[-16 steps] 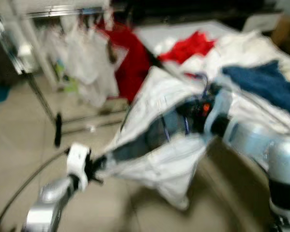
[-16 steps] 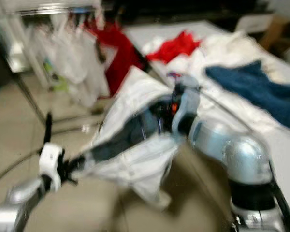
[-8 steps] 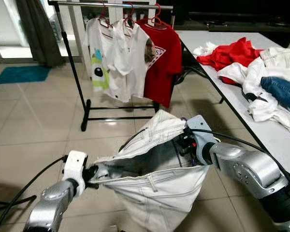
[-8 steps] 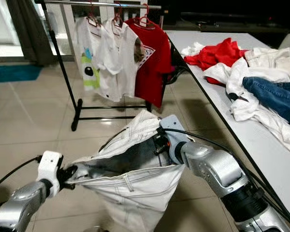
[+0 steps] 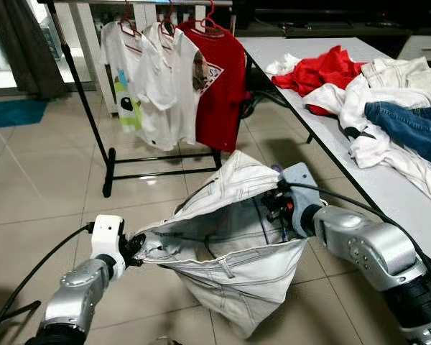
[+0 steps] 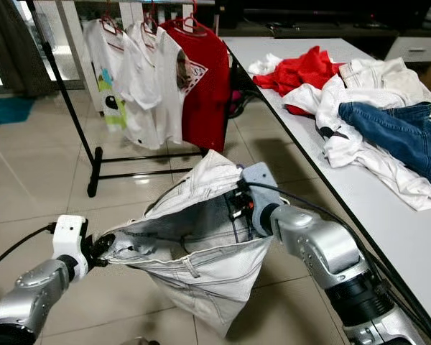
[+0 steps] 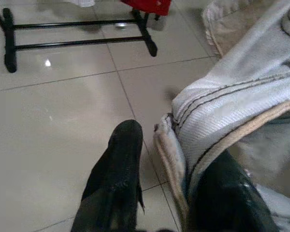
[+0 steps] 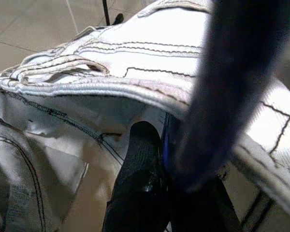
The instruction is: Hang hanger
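Thin blue plastic hanger (image 8: 165,145): much of it is visible, partly inside the white denim garment (image 5: 230,251) at frame centre, right by the right gripper (image 5: 273,205). That gripper's fingers are closed on the hanger.

Left gripper (image 5: 135,246), lower left: fingers (image 7: 118,164) are spread. The hem is hooked over one and the other is bare above the tiles.

Change: the view was motion-smeared a second ago and is sharp now, so the camera has settled. The garment is still stretched open between both grippers, same as half a second ago. I read it as a carry that's ending; nothing is hung yet.

Black clothes rack (image 5: 77,86), upper left, well apart from the garment, carries two white T-shirts (image 5: 154,79) and a red T-shirt (image 5: 215,79) on red hangers.

White table (image 5: 388,194), right edge, holds a loose pile: red cloth (image 5: 323,68), white garments (image 5: 388,93), blue jeans (image 5: 409,126).
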You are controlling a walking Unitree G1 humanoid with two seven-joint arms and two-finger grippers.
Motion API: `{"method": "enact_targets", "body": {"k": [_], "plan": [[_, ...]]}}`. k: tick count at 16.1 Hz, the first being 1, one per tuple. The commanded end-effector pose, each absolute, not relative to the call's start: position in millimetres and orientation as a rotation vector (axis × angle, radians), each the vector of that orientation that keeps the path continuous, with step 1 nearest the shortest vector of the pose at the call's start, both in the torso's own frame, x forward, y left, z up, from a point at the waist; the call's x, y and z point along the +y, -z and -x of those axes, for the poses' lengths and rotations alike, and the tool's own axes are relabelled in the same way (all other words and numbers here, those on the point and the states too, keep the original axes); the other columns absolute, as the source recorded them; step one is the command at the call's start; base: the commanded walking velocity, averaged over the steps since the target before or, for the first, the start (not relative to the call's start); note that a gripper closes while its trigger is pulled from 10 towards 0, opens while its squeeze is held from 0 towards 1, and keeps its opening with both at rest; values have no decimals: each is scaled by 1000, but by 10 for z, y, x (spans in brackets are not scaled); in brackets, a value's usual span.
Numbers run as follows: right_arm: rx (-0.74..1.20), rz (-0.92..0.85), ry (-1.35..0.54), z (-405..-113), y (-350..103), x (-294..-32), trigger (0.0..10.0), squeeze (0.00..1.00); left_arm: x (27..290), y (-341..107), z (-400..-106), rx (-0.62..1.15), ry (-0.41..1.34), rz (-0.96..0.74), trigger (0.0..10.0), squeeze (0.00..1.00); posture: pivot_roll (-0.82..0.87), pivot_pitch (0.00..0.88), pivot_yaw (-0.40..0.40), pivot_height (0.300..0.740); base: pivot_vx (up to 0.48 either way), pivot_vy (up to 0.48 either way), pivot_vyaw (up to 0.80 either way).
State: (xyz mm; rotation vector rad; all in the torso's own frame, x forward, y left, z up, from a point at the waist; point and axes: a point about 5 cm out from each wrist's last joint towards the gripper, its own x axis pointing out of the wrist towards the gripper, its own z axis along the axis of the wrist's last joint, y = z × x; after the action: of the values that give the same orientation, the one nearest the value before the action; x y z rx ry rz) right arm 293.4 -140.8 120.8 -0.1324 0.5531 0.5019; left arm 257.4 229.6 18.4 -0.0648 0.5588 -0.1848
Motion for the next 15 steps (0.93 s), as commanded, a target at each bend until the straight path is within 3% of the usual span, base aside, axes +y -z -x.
{"method": "enact_targets", "body": {"k": [1,5,7,9,11,13,15], "plan": [[543,103,-466,-2968,-1257,-1531,10000,0,2382,-217,-2571,567,203,28,10000,1000,-127,0,-16,740,0,0,0],[542,149,-458,-2997,-1257,-1546,10000,0,2130,-313,-2561,534,410,40,10000,1000,-135,0,-16,740,0,0,0],[539,149,-454,-3005,-1261,-1550,10000,0,2115,-325,-2571,525,419,43,10000,1000,-135,0,-16,740,0,0,0],[513,153,-418,-3058,-1294,-1576,10000,0,2011,-407,-2610,471,521,71,10000,1000,-142,0,-16,740,0,0,0],[485,189,-452,-3076,-1338,-1516,10000,0,1875,-661,-2728,355,600,-21,10000,1000,-138,0,-21,740,0,0,0],[469,198,-476,-3071,-1365,-1486,10000,0,1863,-761,-2778,320,610,-58,10000,1000,-138,0,-20,740,0,0,0],[438,225,-583,-3021,-1468,-1460,10000,0,2012,-974,-2923,268,599,-127,10000,1000,-139,0,-16,740,0,0,0]]}}
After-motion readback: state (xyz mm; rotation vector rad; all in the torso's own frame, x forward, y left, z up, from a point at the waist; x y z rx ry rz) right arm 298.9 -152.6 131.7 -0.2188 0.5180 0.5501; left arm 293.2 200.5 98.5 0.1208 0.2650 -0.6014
